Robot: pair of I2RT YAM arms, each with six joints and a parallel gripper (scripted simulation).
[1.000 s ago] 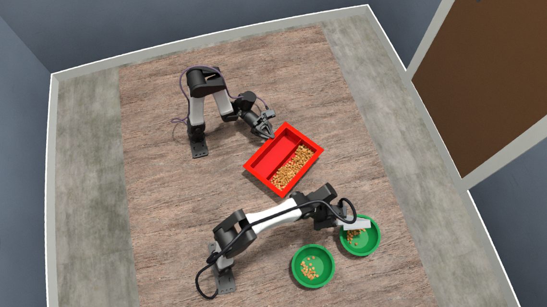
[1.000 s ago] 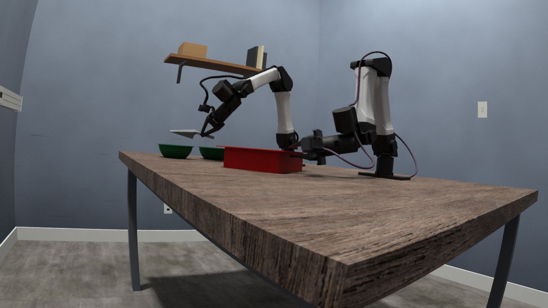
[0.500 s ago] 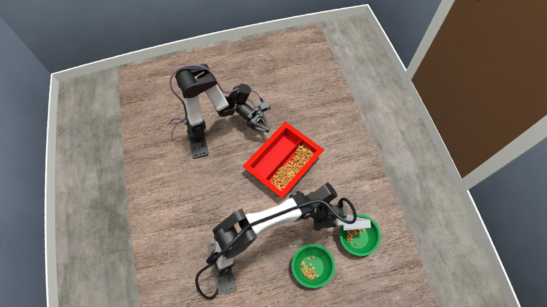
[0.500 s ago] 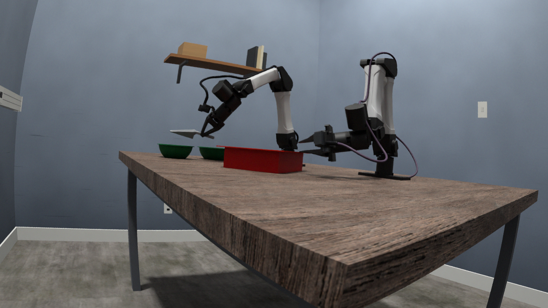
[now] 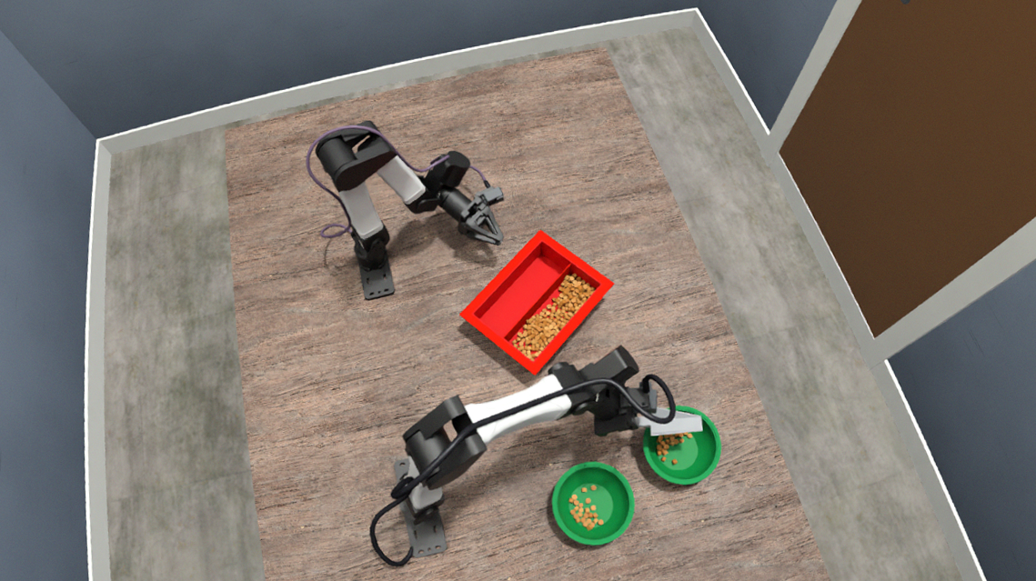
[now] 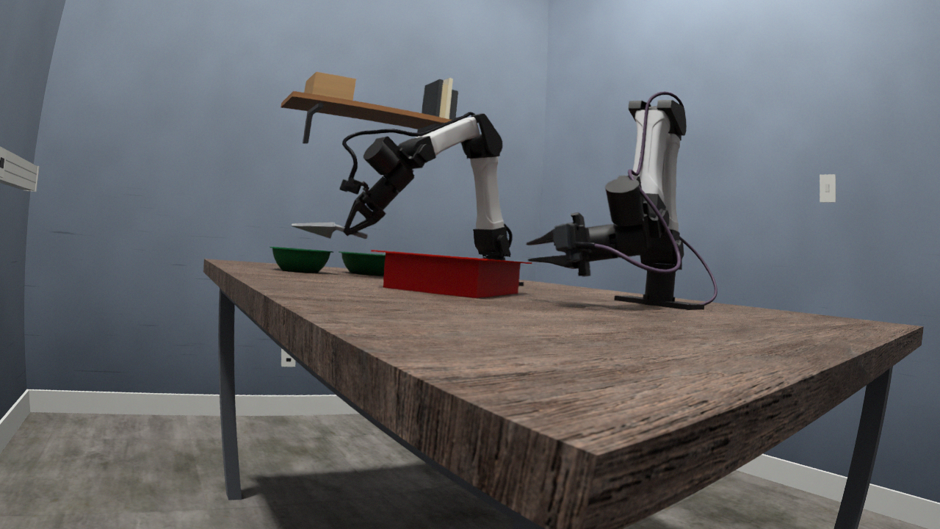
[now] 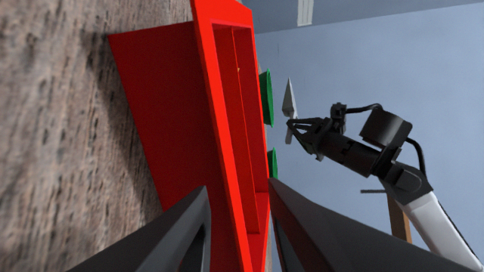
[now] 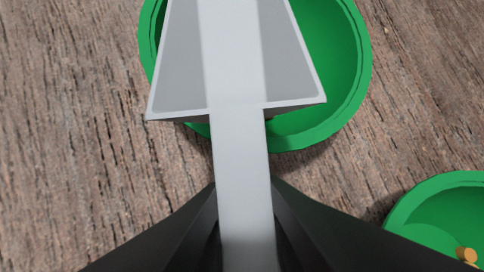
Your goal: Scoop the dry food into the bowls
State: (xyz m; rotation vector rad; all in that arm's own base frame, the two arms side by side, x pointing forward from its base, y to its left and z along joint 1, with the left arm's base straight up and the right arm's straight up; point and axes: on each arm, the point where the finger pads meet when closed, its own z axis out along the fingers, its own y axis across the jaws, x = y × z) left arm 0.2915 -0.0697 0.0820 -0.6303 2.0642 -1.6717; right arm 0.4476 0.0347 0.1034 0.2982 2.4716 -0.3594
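Note:
The red box [image 5: 472,315] [image 6: 427,276] [image 7: 166,94] sits on the table. Food pieces [image 5: 556,314] fill one compartment; the other shows bare. My left gripper [image 5: 500,239] [image 6: 529,251] [image 7: 238,195] is slightly open and empty, just outside the box's near wall. My right gripper [image 6: 346,231] [image 7: 288,123] [image 8: 244,193] is shut on the handle of the scoop [image 5: 675,423] [image 6: 319,228] [image 8: 234,57]. The scoop hangs above one green bowl [image 5: 716,444] [image 6: 300,260] [image 8: 364,57]; I see no food on it. This bowl and the other green bowl [image 5: 628,501] [image 6: 363,264] stand upright with several pieces each.
The right arm [image 5: 518,409] stretches between the box and the second bowl. One piece [image 7: 238,69] shows at the box's divider. A tiny pale speck [image 8: 386,30] shows on the table beside the bowl under the scoop; I cannot tell what it is.

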